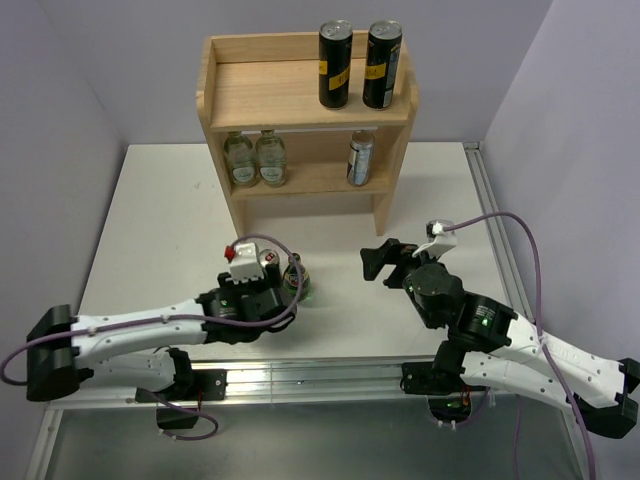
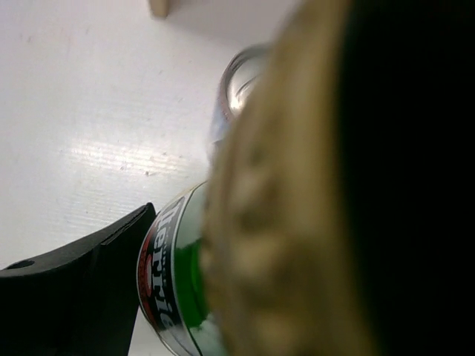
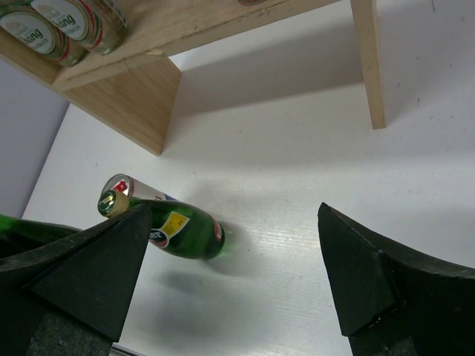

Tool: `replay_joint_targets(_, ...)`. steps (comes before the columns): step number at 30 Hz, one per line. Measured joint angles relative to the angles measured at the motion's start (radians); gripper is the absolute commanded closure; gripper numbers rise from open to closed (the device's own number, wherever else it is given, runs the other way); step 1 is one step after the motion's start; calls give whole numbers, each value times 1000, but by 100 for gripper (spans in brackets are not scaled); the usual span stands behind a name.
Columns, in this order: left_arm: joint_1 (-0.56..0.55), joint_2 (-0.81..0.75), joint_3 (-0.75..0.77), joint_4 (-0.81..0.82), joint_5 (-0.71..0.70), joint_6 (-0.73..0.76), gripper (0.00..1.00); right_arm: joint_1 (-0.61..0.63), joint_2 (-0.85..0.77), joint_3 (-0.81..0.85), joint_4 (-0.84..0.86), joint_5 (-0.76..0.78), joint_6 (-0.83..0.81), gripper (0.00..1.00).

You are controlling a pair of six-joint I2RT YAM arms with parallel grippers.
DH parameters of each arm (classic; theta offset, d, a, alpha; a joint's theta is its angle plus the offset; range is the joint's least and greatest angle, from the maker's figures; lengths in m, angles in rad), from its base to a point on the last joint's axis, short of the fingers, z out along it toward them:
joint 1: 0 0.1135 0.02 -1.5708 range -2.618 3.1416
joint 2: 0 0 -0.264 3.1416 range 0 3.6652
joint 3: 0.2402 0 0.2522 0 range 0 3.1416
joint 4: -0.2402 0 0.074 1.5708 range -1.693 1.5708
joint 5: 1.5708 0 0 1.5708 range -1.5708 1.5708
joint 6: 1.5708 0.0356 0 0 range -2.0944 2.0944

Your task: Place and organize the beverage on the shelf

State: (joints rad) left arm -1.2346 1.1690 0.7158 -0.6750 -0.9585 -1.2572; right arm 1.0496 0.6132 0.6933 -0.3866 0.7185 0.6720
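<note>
The wooden shelf (image 1: 262, 92) stands at the back. Two black cans (image 1: 335, 65) (image 1: 382, 64) stand on its top board, and one slim blue-and-silver can (image 1: 360, 158) stands on the lower tier. My left gripper (image 1: 283, 285) is shut on a green bottle (image 1: 296, 280) with a yellow label, roughly upright, its base off the table. The bottle's label lies against my left finger (image 2: 82, 289), and the bottle also shows in the right wrist view (image 3: 185, 231). A second slim can (image 1: 268, 262) stands right beside it. My right gripper (image 1: 380, 262) is open and empty, apart from the bottle.
Two clear glass bottles (image 1: 240, 158) (image 1: 271, 157) stand at the left of the lower tier. The shelf's leg (image 3: 369, 67) and side panel (image 3: 141, 96) show ahead of my right gripper (image 3: 234, 211). Purple walls close in the table's sides.
</note>
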Motion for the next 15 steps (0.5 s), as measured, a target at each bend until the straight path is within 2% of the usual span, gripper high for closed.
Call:
replay_joint_targets(5, -3, -120, 286, -163, 28, 152, 100, 0, -23, -10, 0, 4, 1, 0)
replay_joint_targets(9, 19, -132, 560, -171, 29, 366, 100, 0, -29, -16, 0, 5, 1, 0)
replay_joint_targets(15, 192, -67, 917, -101, 76, 727, 100, 0, -32, -17, 8, 5, 1, 0)
